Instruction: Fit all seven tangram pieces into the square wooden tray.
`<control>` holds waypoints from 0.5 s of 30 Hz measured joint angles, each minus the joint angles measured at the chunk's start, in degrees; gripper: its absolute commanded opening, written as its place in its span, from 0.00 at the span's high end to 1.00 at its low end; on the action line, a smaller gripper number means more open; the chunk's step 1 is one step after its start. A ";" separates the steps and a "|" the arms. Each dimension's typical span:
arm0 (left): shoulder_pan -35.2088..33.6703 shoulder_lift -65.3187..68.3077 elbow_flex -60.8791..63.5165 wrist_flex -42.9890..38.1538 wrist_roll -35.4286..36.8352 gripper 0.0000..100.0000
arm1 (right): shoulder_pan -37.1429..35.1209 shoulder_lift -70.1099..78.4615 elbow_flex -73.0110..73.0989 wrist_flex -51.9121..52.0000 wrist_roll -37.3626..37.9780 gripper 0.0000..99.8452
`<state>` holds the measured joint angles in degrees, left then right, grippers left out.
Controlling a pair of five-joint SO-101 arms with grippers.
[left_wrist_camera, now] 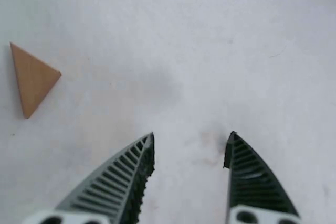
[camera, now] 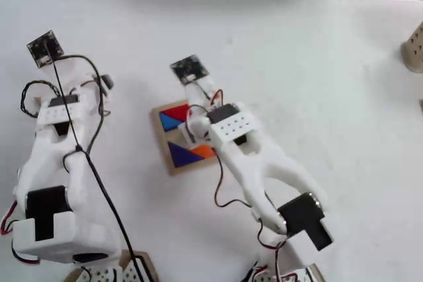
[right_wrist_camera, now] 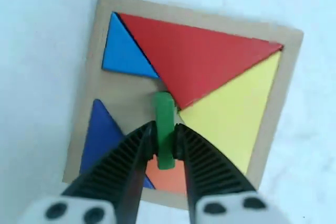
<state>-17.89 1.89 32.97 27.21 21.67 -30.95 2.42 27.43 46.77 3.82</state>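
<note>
Green pc (right_wrist_camera: 164,107) pinched in rt hand (right_wrist_camera: 164,131), upright, over tray (right_wrist_camera: 124,91) ctr

Tally time: seven pieces showing!
Five triangles: red triangle (right_wrist_camera: 194,51), yellow triangle (right_wrist_camera: 236,114), light blue triangle (right_wrist_camera: 123,53), dark blue triangle (right_wrist_camera: 102,135), tan triangle (left_wrist_camera: 32,80). One orange piece (right_wrist_camera: 165,179), one green piece (right_wrist_camera: 164,108), one tray (right_wrist_camera: 199,20), two arms: left arm (camera: 53,163), right arm (camera: 264,163).
</note>
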 measured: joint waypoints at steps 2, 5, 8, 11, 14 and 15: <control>0.00 0.00 0.00 0.00 0.00 0.77 | 0.70 -0.44 0.00 0.70 0.00 0.98; 0.00 0.00 0.00 0.00 0.00 0.77 | 0.79 -0.62 0.00 0.79 0.00 0.98; 0.00 0.00 0.00 0.00 0.00 0.77 | 0.79 -0.62 0.00 0.79 0.00 0.98; 0.00 0.00 0.00 0.00 0.00 0.77 | 0.26 -0.62 0.00 0.79 0.00 0.98; 0.00 0.00 0.00 0.00 0.00 0.77 | -0.35 -0.62 0.35 0.79 0.00 0.98; 0.00 0.00 0.00 0.00 0.00 0.77 | -0.53 -0.62 0.44 0.79 0.00 0.98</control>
<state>-17.89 1.89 32.97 27.21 21.67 -31.47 1.80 27.87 47.56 3.82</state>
